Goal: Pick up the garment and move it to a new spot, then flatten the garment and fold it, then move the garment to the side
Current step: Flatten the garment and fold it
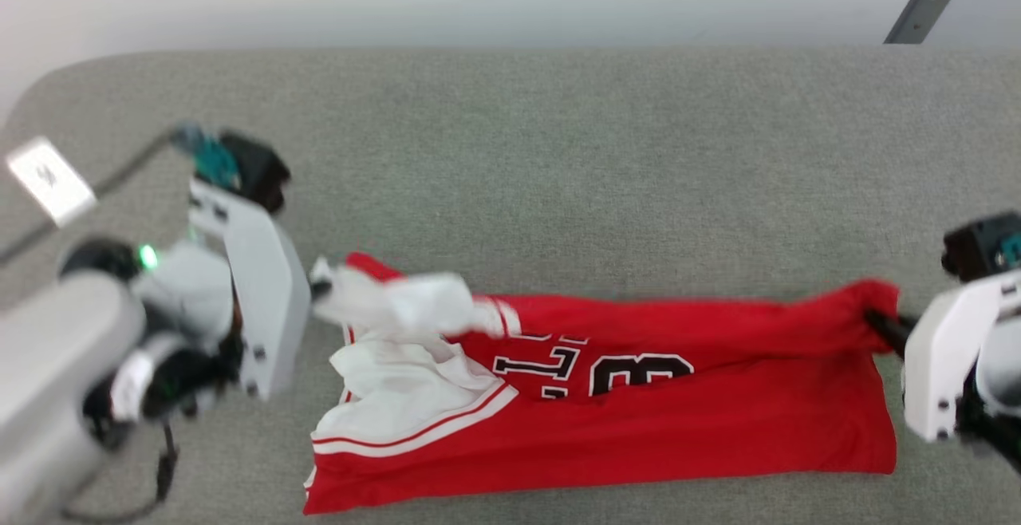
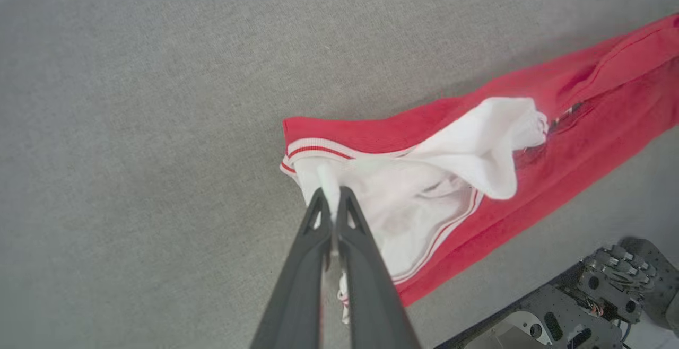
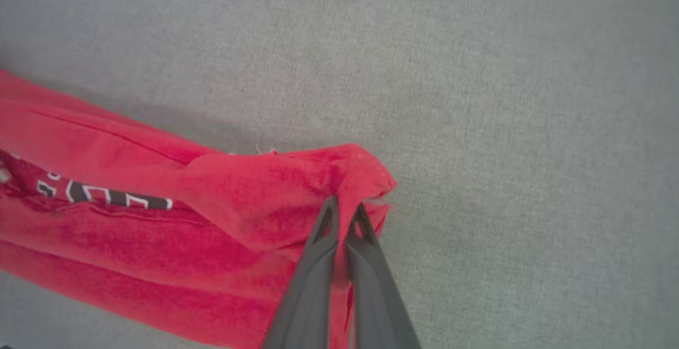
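The garment [image 1: 638,429] lies stretched sideways across the lower middle of the head view on the grey cloth surface [image 1: 558,150], with its white sleeves [image 1: 399,385] bunched at the left end and its red hem at the right. The left gripper [image 2: 330,196] has its fingers pressed together on a pinch of white sleeve cloth at the shirt's upper left corner. The right gripper [image 3: 345,207] is clamped on the red corner at the upper right, where the cloth puckers into a small peak. Between the two, the far edge of the shirt is raised and rolled toward the near side, and it half covers the black printed number [image 1: 594,369]. From where I stand, the shirt looks set down and mostly spread out, so I would say the lengthwise fold is the step under way. What seems left is laying that held edge over the near half, perhaps tidying the crumpled sleeves, maybe folding once more, and then shifting the bundle off to the side.
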{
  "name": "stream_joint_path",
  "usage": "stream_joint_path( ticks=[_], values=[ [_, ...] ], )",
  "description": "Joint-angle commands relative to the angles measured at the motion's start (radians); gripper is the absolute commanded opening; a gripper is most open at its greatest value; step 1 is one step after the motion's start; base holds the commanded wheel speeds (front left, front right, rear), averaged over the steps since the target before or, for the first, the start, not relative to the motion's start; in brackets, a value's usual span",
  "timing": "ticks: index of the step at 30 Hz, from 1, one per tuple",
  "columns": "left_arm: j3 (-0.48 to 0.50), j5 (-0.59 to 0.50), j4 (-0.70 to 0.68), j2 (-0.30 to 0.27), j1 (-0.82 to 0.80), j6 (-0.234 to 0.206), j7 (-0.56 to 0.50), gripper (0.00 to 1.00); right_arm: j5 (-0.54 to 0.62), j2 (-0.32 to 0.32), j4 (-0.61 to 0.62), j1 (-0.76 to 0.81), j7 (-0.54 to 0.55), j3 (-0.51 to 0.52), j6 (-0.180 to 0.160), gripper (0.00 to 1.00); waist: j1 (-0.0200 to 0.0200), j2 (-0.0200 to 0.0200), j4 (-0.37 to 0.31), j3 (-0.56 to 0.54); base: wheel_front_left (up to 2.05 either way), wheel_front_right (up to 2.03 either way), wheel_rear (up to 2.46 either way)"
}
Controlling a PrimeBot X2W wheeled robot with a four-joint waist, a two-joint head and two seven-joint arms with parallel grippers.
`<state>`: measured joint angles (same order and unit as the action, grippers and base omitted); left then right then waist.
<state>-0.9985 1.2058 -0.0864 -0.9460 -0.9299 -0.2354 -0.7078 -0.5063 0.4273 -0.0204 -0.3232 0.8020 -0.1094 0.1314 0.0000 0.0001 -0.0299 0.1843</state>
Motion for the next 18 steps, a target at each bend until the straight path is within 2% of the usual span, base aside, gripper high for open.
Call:
stream_joint_path(
  ticks=[1,5,9,16,17,18],
  values=[
    [-0.009,0.011,-0.032,-0.012,0.046,-0.023,0.012,0.0,-0.006,-0.008,0.004,0.042,0.006,0.012,-0.002,0.0,0.0,-0.0001,0.006,-0.007,0.0,0.0,0.0],
    [-0.022,0.043,-0.072,-0.025,0.128,-0.058,0.036,0.0,0.0,-0.025,-0.013,0.103,-0.003,0.023,-0.002,0.0,0.0,-0.0001,0.005,-0.011,0.0,0.0,0.0],
    [-0.035,0.065,-0.059,-0.011,0.181,-0.062,0.058,0.0,0.005,-0.042,-0.045,0.126,-0.008,0.016,-0.002,0.0,0.0,-0.0001,0.001,-0.014,0.0,0.0,0.0],
    [-0.057,0.098,0.062,0.066,0.241,-0.015,0.1,0.0,0.006,-0.073,-0.136,0.096,-0.022,-0.013,-0.002,0.0,0.0,-0.0001,-0.01,-0.02,0.0,0.0,0.0],
    [-0.057,0.106,0.112,0.089,0.248,0.003,0.112,0.0,0.009,-0.077,-0.156,0.081,-0.032,-0.016,-0.002,0.04,0.0,-0.0001,-0.011,-0.023,0.0,0.0,0.0],
    [-0.056,0.112,0.134,0.101,0.249,0.014,0.12,0.13,0.01,-0.078,-0.165,0.075,-0.035,-0.019,-0.002,0.17,0.0,-0.0001,-0.011,-0.026,0.0,0.0,0.0]
  ],
)
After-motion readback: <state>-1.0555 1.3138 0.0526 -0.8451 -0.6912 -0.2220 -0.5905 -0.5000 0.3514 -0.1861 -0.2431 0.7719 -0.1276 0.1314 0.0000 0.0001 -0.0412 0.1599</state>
